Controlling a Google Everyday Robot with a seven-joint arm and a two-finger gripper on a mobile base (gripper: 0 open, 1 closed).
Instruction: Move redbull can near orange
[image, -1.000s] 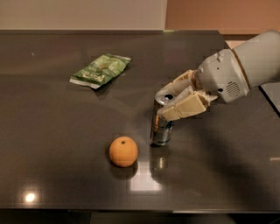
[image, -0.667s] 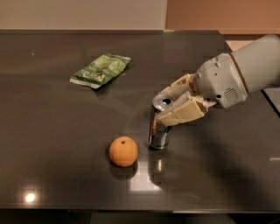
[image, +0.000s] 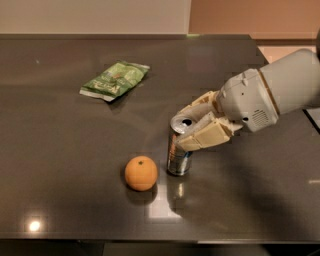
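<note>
Redbull can (image: 178, 157) stands beside the orange (image: 141, 173); gripper (image: 189, 131) at its top, fingers (image: 205, 136) seemingly clasping it; releasing comes next.

No text, brand or number can be read on the redbull can (image: 178, 161), orange (image: 141, 173) or green bag (image: 115, 80), with the claw (image: 184, 129) seen clamped round the can's top, just right of the orange.

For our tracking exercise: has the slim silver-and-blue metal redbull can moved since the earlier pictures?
Yes. Held in the gripper, the redbull can has shifted slightly left and down the picture, toward the round orange, which stayed put.
</note>
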